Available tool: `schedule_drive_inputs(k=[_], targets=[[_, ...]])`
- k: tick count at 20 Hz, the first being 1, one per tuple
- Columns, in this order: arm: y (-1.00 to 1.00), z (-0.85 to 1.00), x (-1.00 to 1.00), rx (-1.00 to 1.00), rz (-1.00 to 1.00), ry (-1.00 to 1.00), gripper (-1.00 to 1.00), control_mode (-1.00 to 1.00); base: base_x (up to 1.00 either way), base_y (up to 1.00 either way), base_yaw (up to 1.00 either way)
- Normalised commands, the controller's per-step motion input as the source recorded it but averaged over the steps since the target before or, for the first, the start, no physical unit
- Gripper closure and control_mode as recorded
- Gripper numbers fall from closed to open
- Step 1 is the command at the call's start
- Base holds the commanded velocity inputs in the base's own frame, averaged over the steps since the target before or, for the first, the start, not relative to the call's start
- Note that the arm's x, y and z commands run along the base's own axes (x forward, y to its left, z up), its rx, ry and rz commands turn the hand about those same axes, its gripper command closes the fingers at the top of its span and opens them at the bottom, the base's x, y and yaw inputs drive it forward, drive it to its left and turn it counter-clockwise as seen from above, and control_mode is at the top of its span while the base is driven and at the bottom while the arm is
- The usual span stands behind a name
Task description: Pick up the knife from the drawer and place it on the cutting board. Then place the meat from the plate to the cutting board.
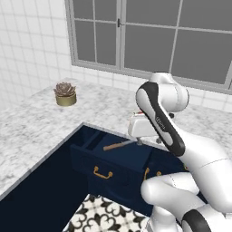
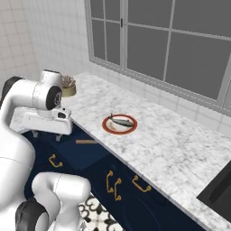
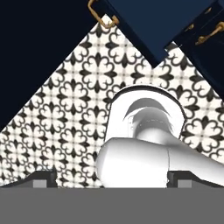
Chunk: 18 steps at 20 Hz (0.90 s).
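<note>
Jaws wide — knife (image 1: 117,145) blade half-hidden

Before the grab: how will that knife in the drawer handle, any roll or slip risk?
The knife lies flat in the open drawer, so probably won't roll. It looks rigid and thin, likely light. The wooden handle seems the better grip; the blade looks slick.

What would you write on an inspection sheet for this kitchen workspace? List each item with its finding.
Surface: marble counter, corner layout.
Job's things: drawer open, knife lying inside; meat on the plate; cutting board nothing seen.
Clutter: potted succulent on the counter.
Claw: open, empty, above the floor.
Cables: nothing seen.
Surroundings: window, white wall tiles, patterned floor, dark sink edge.
</note>
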Motion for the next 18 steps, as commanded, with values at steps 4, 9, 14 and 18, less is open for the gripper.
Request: schedule_drive_inputs(k=[4,9,14,18], targets=[[0.02,-0.21,0.51,0.00,0.02,0.06,-1.00,-1.00,0.00,0.00,0.00],[0.21,-0.44,0.77,-0.03,-0.14,0.01,-1.00,-1.00,0.00,0.00,0.00],[0.11,-0.74,0.74,0.03,-0.09,0.13,-1.00,-1.00,0.00,0.00,0.00],[0.00,-0.77,0.52,-0.02,-0.03,0.00,-1.00,-1.00,0.00,0.00,0.00]])
